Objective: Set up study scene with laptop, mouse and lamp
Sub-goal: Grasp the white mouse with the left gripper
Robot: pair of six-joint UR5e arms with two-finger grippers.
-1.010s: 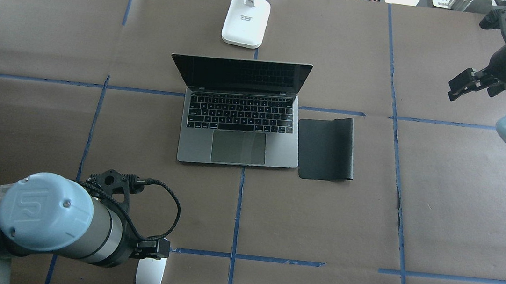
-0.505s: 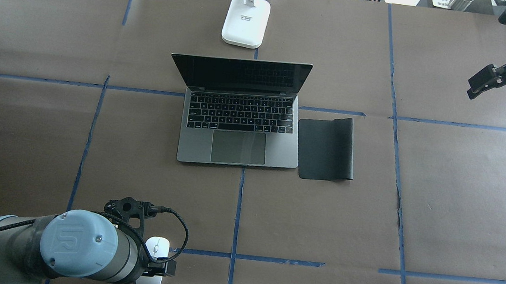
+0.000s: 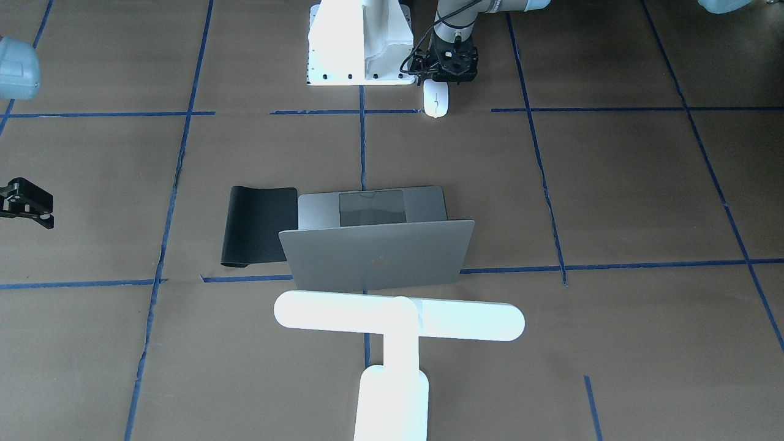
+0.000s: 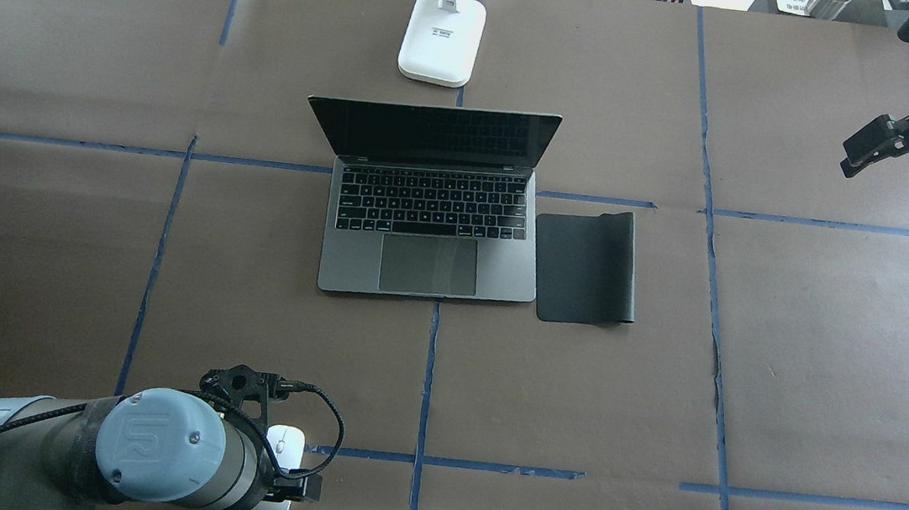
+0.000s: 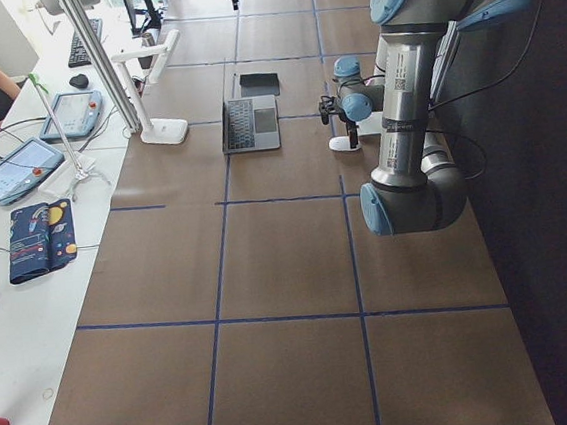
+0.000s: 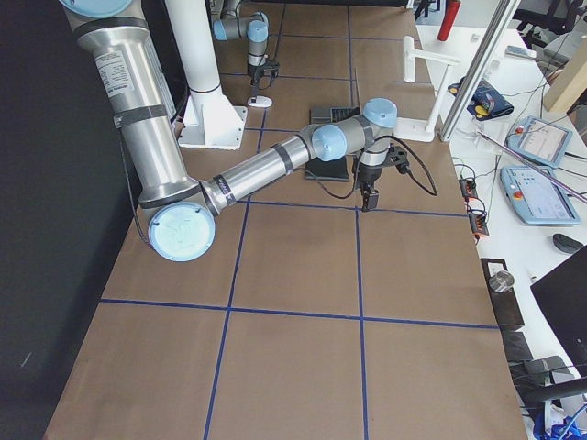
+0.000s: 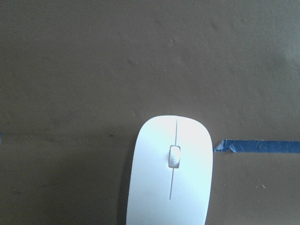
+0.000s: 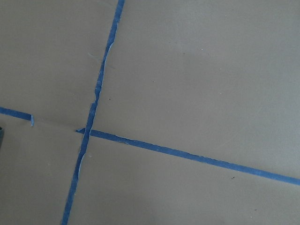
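The left claw [image 3: 450,68] hung low over the rear end of the mouse [image 3: 435,101], close to the table's robot-side edge. I cannot tell from any view whether it was released or clenched. The left wrist view showed only the front of the white mouse, with its scroll wheel and thin centre line, flat on the brown table [image 4: 831,371]. The mouse's nose pointed toward the far edge, and the torn end of a strip of blue tape [image 7: 258,146] lay just beside it. Just beside the mouse stood the white bolted pedestal [image 3: 361,43], also at the robot-side edge. The laptop [image 4: 428,261] sat open in the middle of the table, well apart from the mouse, with its dark screen raised toward the far edge. A black mat [image 4: 586,265] lay flat just beside the laptop's right side. Behind the screen the lamp [image 4: 439,38] stood with its base near the far edge. The right claw [image 4: 864,153] hovered above bare table toward the far edge, well to the right of the mat. It held nothing visible, and its fingers were wide open.
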